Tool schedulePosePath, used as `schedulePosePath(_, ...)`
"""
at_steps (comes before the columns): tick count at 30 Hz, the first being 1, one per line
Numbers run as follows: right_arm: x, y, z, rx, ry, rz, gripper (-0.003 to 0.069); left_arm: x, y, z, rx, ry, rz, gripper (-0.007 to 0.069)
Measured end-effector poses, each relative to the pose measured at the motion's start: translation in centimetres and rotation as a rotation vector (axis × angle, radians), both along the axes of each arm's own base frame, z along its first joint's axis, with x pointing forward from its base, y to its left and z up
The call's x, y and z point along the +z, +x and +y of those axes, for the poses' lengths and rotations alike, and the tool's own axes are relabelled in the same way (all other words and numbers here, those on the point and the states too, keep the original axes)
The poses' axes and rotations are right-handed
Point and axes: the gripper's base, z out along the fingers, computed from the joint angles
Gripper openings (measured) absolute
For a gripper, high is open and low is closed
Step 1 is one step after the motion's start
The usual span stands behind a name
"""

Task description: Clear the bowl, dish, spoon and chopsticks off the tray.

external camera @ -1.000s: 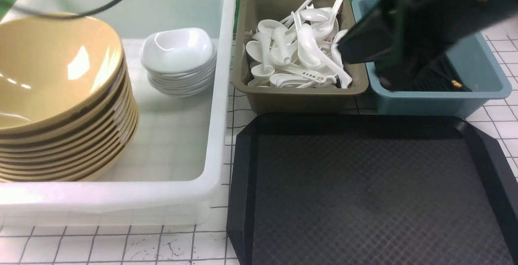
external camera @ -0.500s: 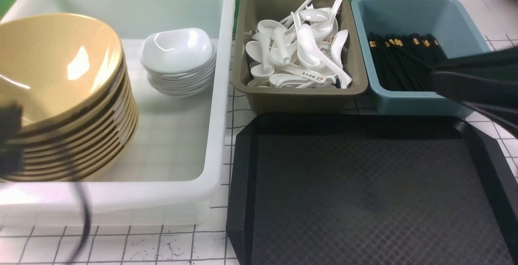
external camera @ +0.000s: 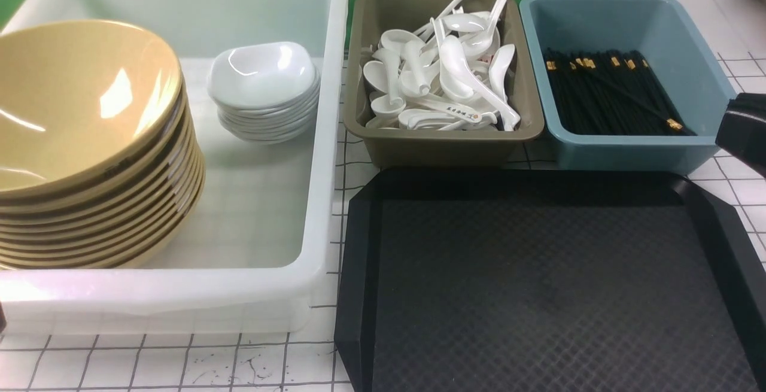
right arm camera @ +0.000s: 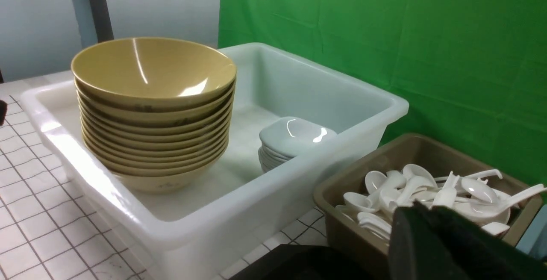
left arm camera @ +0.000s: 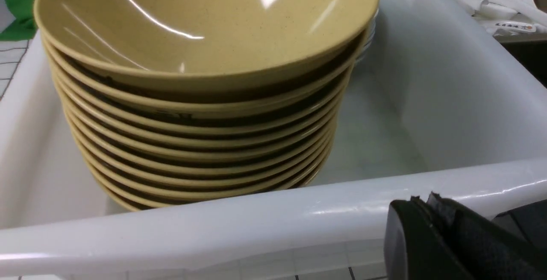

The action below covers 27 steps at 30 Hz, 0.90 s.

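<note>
Now tray (external camera: 538, 296) sits bare, stiff and light, best gripped at its raised rim; left gripper (left arm camera: 427, 228) pressed together, right gripper (right arm camera: 431, 246) nearly closed, empty.

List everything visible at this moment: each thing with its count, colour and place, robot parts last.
tray: one, black, front right of the table, nothing on it
tub: one, white, left of the tray
bowls: a stack of roughly ten, mustard-yellow, left side of the tub
dishes: a small stack, white, in the tub right of the bowls
brown bin: one, behind the tray
spoons: a heap, white, in the brown bin
blue bin: one, right of the brown bin
chopsticks: a bundle, black with gold bands, in the blue bin
table: white with a black grid
backdrop: green, behind the bins
left gripper: black, shut, empty, outside the tub's near wall
right gripper: black, shut, empty, near the blue bin
</note>
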Motion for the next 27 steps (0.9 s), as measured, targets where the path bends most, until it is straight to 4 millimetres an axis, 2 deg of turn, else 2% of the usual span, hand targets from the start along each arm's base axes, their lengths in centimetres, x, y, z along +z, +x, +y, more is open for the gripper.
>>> schedulePosePath(20, 0.0, -0.1, -0.1, 0.0, 0.003, -0.002, 0.0092, -0.1, 0.0, 0.0, 0.0, 0.001, 0.009, -0.0013)
schedulePosePath(25, 0.0, -0.9, -0.9, -0.021, 0.032, -0.058, 0.0095, -0.1, 0.0, 0.0, -0.001, 0.002, 0.011, -0.0013)
schedulePosePath(27, -1.0, -1.3, -2.0, -0.092, 0.047, -0.104, 0.0076, -0.1, 0.0, 0.0, -0.001, 0.002, 0.01, -0.0013)
